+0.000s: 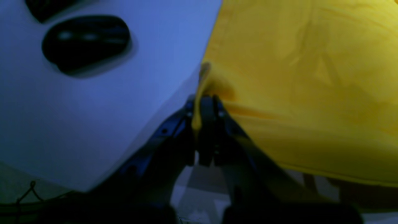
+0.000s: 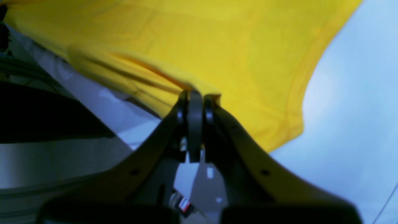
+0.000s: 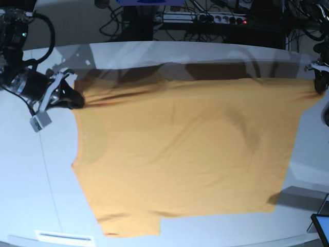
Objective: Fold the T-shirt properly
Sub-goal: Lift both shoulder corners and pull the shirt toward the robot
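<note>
The orange-yellow T-shirt (image 3: 185,149) hangs stretched between my two grippers above the white table (image 3: 31,195), its lower part lying on the surface. My right gripper (image 3: 77,99) at the base view's left is shut on one top corner; the right wrist view shows its fingers (image 2: 195,105) pinching the cloth (image 2: 217,46). My left gripper (image 3: 320,82) at the base view's right edge is shut on the other top corner; the left wrist view shows its fingers (image 1: 206,109) clamping a fold of the shirt (image 1: 304,87).
Cables and a power strip (image 3: 216,19) lie behind the table's far edge. A dark device corner (image 3: 321,226) sits at the front right. A white label strip (image 3: 64,236) lies near the front left edge. A black oval object (image 1: 85,43) shows in the left wrist view.
</note>
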{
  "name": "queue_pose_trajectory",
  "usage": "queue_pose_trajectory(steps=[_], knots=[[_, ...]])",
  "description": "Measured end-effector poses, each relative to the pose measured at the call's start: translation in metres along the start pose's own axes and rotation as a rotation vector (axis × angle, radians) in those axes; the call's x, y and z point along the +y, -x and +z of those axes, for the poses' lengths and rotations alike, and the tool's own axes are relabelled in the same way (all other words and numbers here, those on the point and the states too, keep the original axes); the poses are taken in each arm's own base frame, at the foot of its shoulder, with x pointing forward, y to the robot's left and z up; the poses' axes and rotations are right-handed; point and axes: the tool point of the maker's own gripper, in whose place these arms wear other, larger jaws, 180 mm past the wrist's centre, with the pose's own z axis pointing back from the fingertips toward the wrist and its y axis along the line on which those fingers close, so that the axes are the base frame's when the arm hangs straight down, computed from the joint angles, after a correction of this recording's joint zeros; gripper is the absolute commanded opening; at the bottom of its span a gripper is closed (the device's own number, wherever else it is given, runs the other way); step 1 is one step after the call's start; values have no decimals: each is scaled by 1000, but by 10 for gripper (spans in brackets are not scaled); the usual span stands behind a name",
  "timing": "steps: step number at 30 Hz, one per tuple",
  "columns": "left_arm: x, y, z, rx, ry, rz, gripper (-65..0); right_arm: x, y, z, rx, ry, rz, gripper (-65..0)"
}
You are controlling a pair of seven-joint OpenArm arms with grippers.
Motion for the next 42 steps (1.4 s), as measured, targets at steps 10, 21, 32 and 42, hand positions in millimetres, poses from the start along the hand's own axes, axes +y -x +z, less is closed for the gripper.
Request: queue_pose_trajectory(steps=[10, 21, 32, 42], knots=[[1, -27, -9, -63, 8, -4, -650, -4, -23, 0, -38, 10, 44, -647], [12, -4, -22, -25, -4, 92, -650, 13, -26, -39, 60, 1, 174, -647], [29, -17, -37, -49, -49, 183, -650, 1, -38, -44, 51, 12, 163, -647], [37, -15, -49, -49, -62, 266, -650, -14, -53, -51, 41, 13, 140, -647]])
